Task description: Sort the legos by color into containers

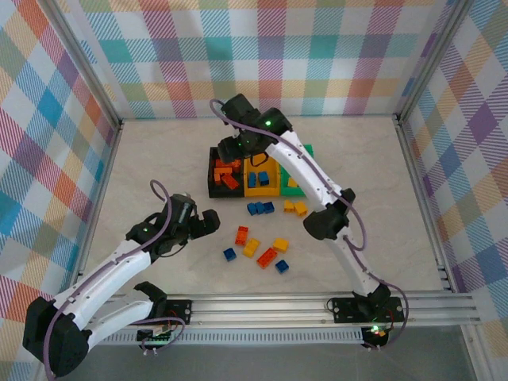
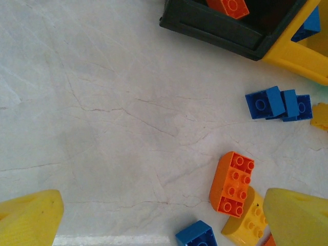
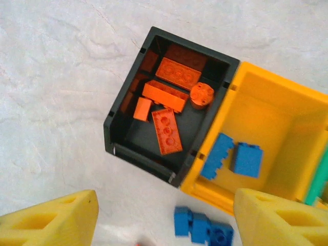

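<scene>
Nearest, seeing the left gripper (image 1: 211,223) hovering over the pale marbled table (image 1: 159,159), its yellow fingers (image 2: 28,218) spread wide and clamping nothing. Looking through the left wrist view and finding an orange brick (image 2: 232,184) touching a yellow brick (image 2: 245,221), with a blue brick (image 2: 196,237) just beside them, all lying flat on the table near the finger at that view's right edge. Counting from above 6 loose legos in that near cluster (image 1: 258,250): 2 orange, 2 yellow, 2 blue, scattered close together but mostly apart.

Farther out, spotting three blue bricks (image 1: 259,208) pressed side by side and some yellow bricks (image 1: 294,207) just beside them, both groups sitting on the table just short of the containers.

Next, meeting 3 joined bins standing in a row: black bin (image 1: 225,192) on the left, yellow bin (image 1: 262,192) in the middle, green bin (image 1: 309,150) on the right, the last partly hidden under the right arm (image 1: 305,175). Seeing through the right wrist view about 6 orange pieces (image 3: 167,132) lying loose in the black bin, among them 1 round piece (image 3: 201,95), and 2 blue bricks (image 3: 247,160) resting in the yellow bin.

Finding the right gripper (image 1: 232,152) hanging above the black bin, its foam-yellow fingertips (image 3: 48,220) standing apart with nothing gripped between them.

Ending at the checked walls (image 1: 254,55) closing in the far side.
</scene>
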Controlling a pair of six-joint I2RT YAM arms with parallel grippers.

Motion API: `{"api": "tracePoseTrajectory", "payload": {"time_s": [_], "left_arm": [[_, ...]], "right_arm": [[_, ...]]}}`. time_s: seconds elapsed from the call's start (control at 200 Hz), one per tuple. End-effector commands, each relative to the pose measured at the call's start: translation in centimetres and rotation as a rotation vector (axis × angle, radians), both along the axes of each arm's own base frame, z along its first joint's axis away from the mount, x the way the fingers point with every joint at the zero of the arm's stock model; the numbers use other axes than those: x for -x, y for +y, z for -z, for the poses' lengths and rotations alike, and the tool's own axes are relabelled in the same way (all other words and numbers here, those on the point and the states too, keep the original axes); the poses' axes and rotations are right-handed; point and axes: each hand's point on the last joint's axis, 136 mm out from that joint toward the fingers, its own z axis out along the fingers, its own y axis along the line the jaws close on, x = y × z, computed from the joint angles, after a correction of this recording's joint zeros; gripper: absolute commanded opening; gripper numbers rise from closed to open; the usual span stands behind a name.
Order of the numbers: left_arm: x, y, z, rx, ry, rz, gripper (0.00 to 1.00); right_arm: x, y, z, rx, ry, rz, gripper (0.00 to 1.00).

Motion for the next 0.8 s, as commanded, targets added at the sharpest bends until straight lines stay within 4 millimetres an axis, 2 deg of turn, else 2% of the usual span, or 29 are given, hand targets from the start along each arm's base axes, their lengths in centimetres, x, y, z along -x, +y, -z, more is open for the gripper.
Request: {"api": "tracePoseTrajectory", "payload": {"time_s": [0.0, 0.02, 0.03, 0.065, 0.105, 0.13, 0.15, 0.255, 0.35, 0.425, 0.565, 0.675, 0.795], "left_arm": [[-0.5, -0.5, -0.6, 0.001, 0.000, 0.033, 1.00], [-0.5, -0.5, -0.5, 0.002, 0.003, 0.034, 1.00], [-0.5, -0.6, -0.5, 0.004, 0.004, 0.035, 1.00], [-0.6, -0.7, -0.3, 0.008, 0.009, 0.038, 1.00], [-0.6, -0.9, -0.1, 0.012, 0.015, 0.042, 1.00], [-0.6, -1.0, -0.1, 0.015, 0.018, 0.046, 1.00], [-0.6, -1.1, 0.0, 0.018, 0.021, 0.048, 1.00], [-0.5, -1.4, 0.0, 0.023, 0.033, 0.069, 1.00], [-0.6, -1.6, -0.1, 0.023, 0.037, 0.076, 1.00], [-0.7, -1.7, 0.1, 0.020, 0.045, 0.079, 1.00], [-0.8, -1.9, 0.5, 0.025, 0.053, 0.073, 1.00], [-0.9, -2.0, 0.8, 0.033, 0.058, 0.067, 1.00], [-0.8, -1.9, 1.2, 0.026, 0.072, 0.065, 1.00]], "right_arm": [[1.8, -0.5, 0.7, 0.097, -0.009, -0.034, 0.71], [2.2, -0.5, 1.2, 0.114, -0.007, -0.041, 0.72], [2.2, -0.3, 0.7, 0.100, -0.027, -0.043, 0.72], [2.8, -0.3, 1.9, 0.105, -0.026, -0.054, 0.72], [3.7, -0.5, 1.7, 0.048, -0.050, -0.057, 0.74], [4.0, -1.0, 1.3, 0.016, -0.068, -0.048, 0.75], [4.5, -1.5, 2.1, 0.011, -0.066, -0.043, 0.76], [7.0, -4.7, 3.0, -0.002, -0.065, -0.021, 0.78], [9.9, -7.2, 5.5, 0.013, 0.010, -0.004, 0.79], [12.4, -9.1, 8.6, 0.018, 0.091, 0.019, 0.79], [16.1, -10.8, 13.8, -0.010, 0.233, 0.043, 0.79], [17.8, -11.2, 16.7, -0.040, 0.295, 0.042, 0.76], [18.2, -11.4, 18.5, -0.039, 0.307, 0.041, 0.69]]}}
